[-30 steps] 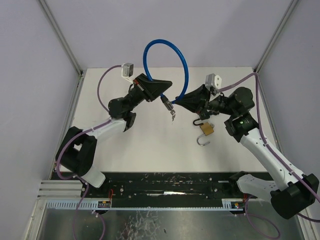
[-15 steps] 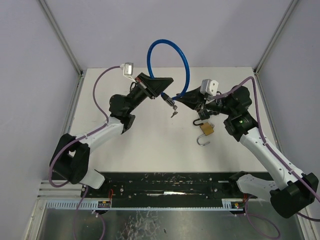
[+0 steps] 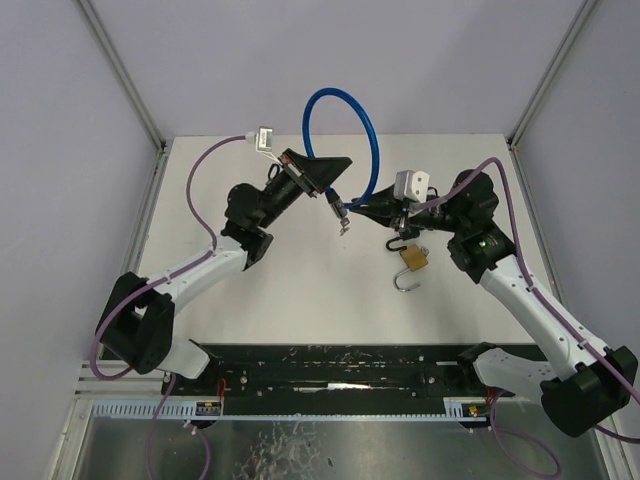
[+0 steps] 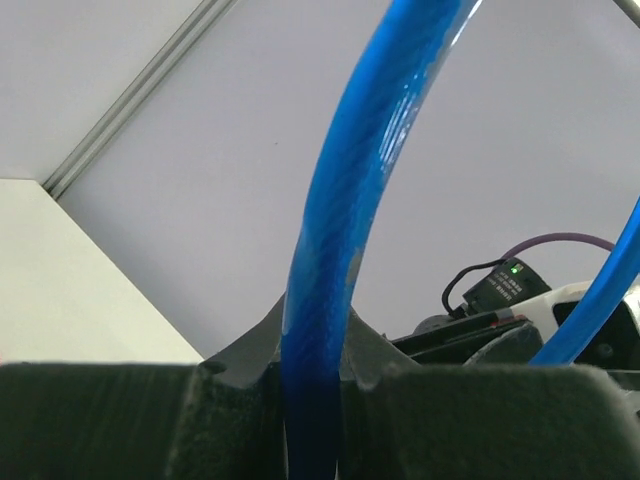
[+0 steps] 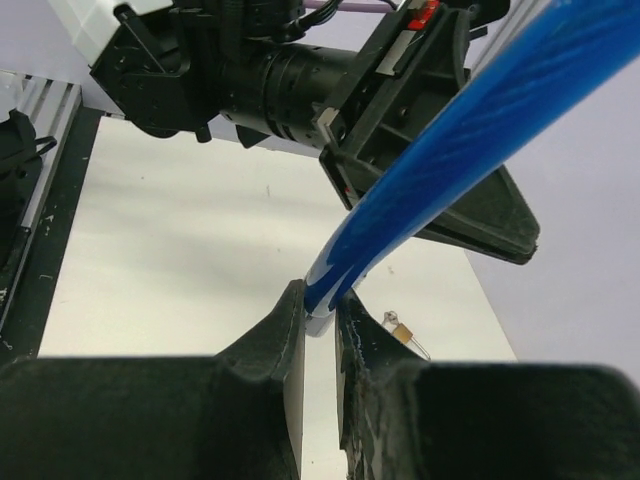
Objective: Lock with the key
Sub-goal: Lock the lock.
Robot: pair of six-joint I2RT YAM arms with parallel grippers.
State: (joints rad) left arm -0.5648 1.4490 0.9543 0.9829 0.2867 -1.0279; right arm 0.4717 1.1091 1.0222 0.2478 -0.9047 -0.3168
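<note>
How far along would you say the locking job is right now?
Done: left and right jaws are shut on the blue cable, held off the table. In hand: its ends sit close together, key dangling there. Left: turning the key; I cannot tell whether the ends have joined.

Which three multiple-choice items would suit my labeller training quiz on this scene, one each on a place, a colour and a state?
1. Where is the brass padlock?
A. on the table beside the right arm
B. on the floor
C. inside a box

2. What colour is the cable loop?
A. red
B. blue
C. green

3. What state is the right end effector in?
A. open, empty
B. shut on the cable loop
C. shut on the padlock

Answers: 1 A, the top view shows it lying on the white table; 2 B, it is blue in every view; 3 B, its fingers pinch the cable in the right wrist view.
</note>
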